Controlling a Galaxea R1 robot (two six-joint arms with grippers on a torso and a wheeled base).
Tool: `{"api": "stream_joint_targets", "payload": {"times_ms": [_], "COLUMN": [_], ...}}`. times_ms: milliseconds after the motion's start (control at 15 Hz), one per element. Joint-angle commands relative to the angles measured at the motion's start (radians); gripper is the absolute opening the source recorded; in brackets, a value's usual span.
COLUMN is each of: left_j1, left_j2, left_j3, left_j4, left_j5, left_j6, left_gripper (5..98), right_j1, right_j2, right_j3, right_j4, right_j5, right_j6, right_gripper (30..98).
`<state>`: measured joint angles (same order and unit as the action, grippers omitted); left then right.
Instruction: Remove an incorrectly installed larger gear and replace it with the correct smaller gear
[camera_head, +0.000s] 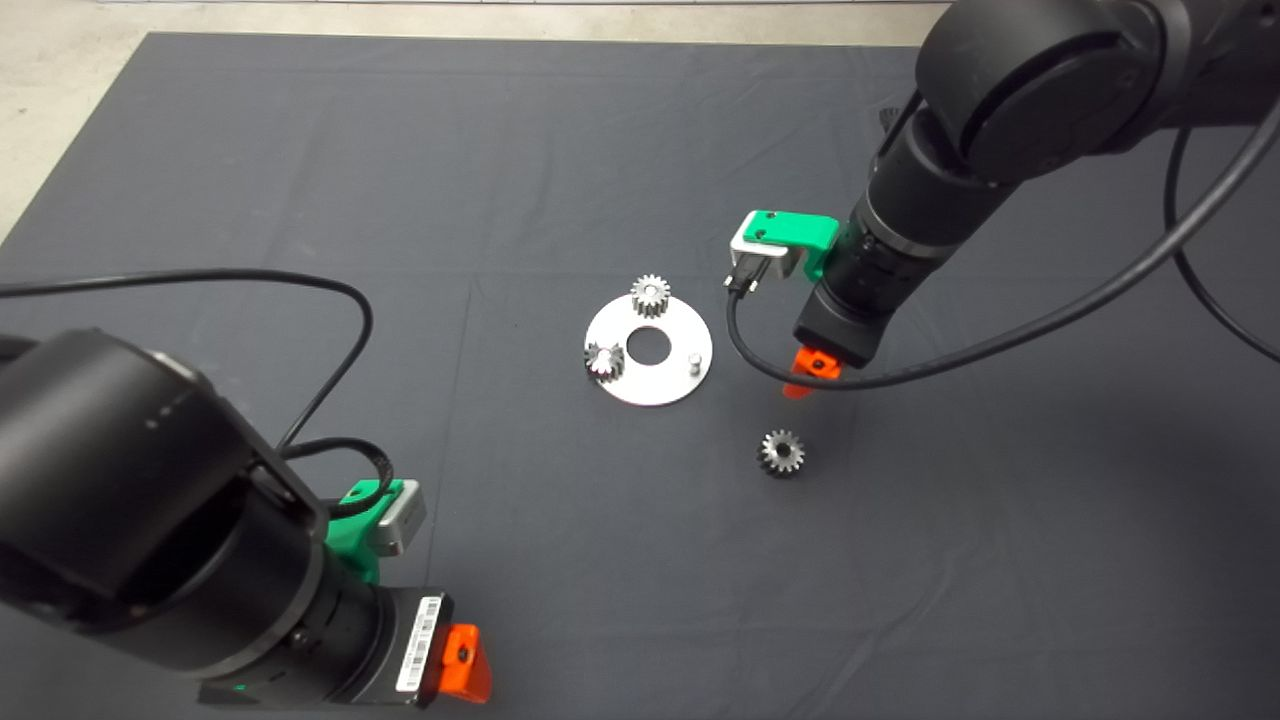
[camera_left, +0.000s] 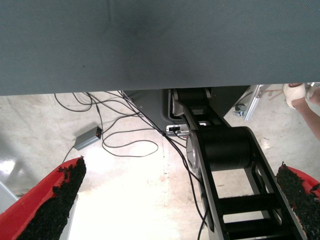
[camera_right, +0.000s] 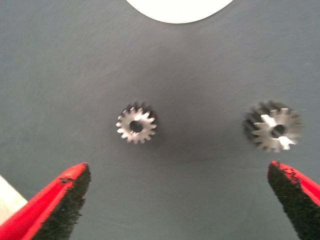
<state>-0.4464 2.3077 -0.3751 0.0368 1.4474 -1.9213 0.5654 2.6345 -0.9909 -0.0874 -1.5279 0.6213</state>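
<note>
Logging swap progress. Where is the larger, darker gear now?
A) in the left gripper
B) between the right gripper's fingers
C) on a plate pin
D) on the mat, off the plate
D: the larger gear lies on the mat, off the plate, whose pin stands bare.

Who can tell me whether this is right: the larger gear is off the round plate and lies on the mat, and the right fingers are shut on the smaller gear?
Not quite. The larger gear does lie on the mat, off the round plate, but the right fingers are open, not shut. The right wrist view shows the smaller gear lying free on the mat, untouched.
</note>
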Motion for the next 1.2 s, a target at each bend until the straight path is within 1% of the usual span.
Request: {"api": "stream_joint_targets", "payload": {"times_ms": [0,67,200,267,333,400,467,600,667,800,933,1000,1133], "left_j1": [-0.008,-0.008,-0.008,-0.006,0.003,0.024,0.034,0.035,0.035,0.035,0.035,0.035,0.036], "left_j2": [0.0,-0.001,0.0,0.0,0.0,0.001,0.002,0.002,0.002,0.002,0.002,0.002,0.001], "left_j3": [0.019,0.018,0.019,0.019,0.019,0.019,0.019,0.019,0.019,0.019,0.019,0.019,0.019], "left_j4": [-0.014,-0.014,-0.014,-0.014,-0.014,-0.014,-0.014,-0.014,-0.014,-0.014,-0.014,-0.014,-0.014], "left_j5": [-0.001,-0.001,0.001,0.002,0.005,0.005,0.006,0.008,0.01,0.01,0.011,0.012,0.013], "left_j6": [0.001,0.001,0.001,0.001,-0.001,-0.001,-0.001,0.001,0.001,0.001,0.001,0.001,0.001], "left_gripper": [98.2,98.2,98.2,98.2,98.2,98.2,98.2,98.2,98.2,98.2,98.2,98.2,98.2], "right_j1": [-0.017,-0.026,-0.038,-0.038,-0.038,-0.039,-0.044,-0.061,-0.079,-0.115,-0.148,-0.157,-0.181], "right_j2": [0.008,0.008,0.009,0.014,0.023,0.04,0.051,0.079,0.097,0.119,0.12,0.118,0.108], "right_j3": [0.019,0.021,0.02,0.019,0.022,0.022,0.022,0.022,0.022,0.022,0.022,0.02,0.02], "right_j4": [0.017,0.004,-0.034,-0.039,-0.041,-0.049,-0.055,-0.077,-0.098,-0.169,-0.218,-0.238,-0.245], "right_j5": [-0.1,-0.098,-0.098,-0.098,-0.097,-0.097,-0.097,-0.095,-0.097,-0.1,-0.101,-0.101,-0.101], "right_j6": [-0.125,-0.128,-0.175,-0.186,-0.187,-0.188,-0.189,-0.202,-0.209,-0.209,-0.21,-0.212,-0.216], "right_gripper": [95.3,96.9,97.7,97.7,97.7,97.7,97.7,97.7,97.7,97.7,97.7,97.7,97.7]}}
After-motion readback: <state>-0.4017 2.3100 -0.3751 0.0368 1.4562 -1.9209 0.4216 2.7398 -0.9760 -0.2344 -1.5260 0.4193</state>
